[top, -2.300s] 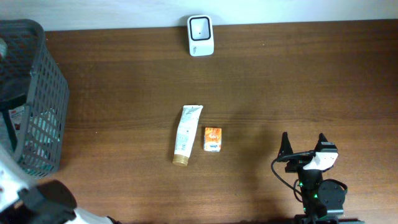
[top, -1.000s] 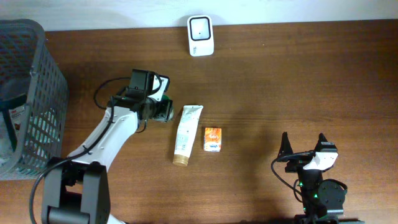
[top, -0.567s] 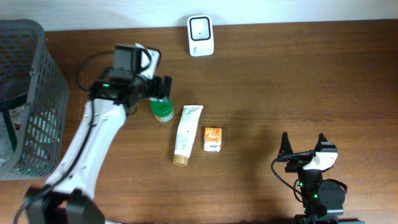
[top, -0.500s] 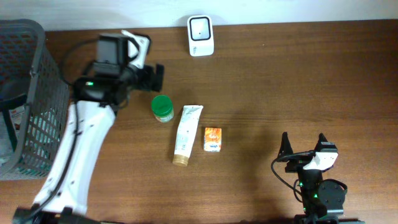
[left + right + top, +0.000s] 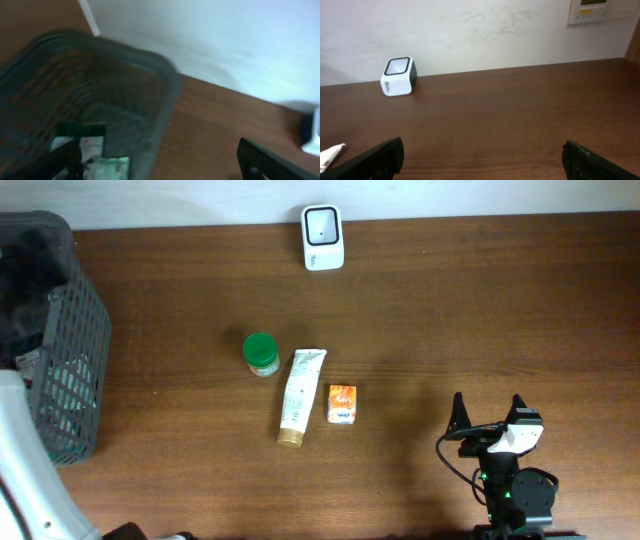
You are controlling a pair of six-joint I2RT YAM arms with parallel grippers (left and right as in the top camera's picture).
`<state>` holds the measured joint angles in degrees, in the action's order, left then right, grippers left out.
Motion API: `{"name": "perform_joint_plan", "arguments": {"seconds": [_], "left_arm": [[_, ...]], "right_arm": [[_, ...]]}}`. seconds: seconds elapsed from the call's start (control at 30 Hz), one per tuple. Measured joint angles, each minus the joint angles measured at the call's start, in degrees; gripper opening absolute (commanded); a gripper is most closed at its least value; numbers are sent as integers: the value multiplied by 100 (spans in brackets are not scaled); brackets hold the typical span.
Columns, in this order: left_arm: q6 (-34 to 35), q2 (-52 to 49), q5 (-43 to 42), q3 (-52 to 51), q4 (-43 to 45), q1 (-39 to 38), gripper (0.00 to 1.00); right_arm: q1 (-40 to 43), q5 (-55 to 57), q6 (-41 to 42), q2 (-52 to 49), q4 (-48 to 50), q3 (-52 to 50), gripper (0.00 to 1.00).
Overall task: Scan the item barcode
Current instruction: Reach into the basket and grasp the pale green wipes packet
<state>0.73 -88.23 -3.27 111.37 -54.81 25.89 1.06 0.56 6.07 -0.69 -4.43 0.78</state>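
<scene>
Swinging left claw [image 5: 160, 165]: jaws spread wide with nothing between them; it has left the middle of the table [image 5: 450, 310] and now hangs over the basket [image 5: 167, 85].
Basket contents: blurred packets [image 5: 107, 166] with green print lie just below this claw, nearer its left finger.
Right claw [image 5: 488, 412]: parked as before, jaws wide, empty.
Tube [image 5: 300, 397] and orange box [image 5: 342, 403]: unmoved, lying side by side, ahead and to the left of the right claw.
Green-capped jar [image 5: 260, 354]: the new arrival, let go by the left claw a moment ago. It stands upright, well off to that claw's right, close beside the tube's crimped end.
Scanner [image 5: 323, 223]: against the wall, far ahead and left of the right claw; nothing is near its window.
Meaning for the task: three items are laid out and none has reached the scanner. The left claw's return to the basket suggests unloading comes first, so I judge that scanning has not begun.
</scene>
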Motion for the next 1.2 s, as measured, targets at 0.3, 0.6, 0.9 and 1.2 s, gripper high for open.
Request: {"name": "perform_joint_plan", "arguments": {"seconds": [0.3,0.6,0.9,1.2], "left_arm": [[636,-949,79,98,-975,1364,93],[-238,-2304,-671,-601,-1305,2055,77],[-1342,-3303,-1025,-1464,-299,2059,53],[-1445,-3501,-1495,-1246,-555,2052,0]], "right_arm": [[0,-2,2,0,0,0,98],[0,0,0,0,0,0,98],[0,0,0,0,0,0,98],[0,0,-2,0,0,0,98]]}}
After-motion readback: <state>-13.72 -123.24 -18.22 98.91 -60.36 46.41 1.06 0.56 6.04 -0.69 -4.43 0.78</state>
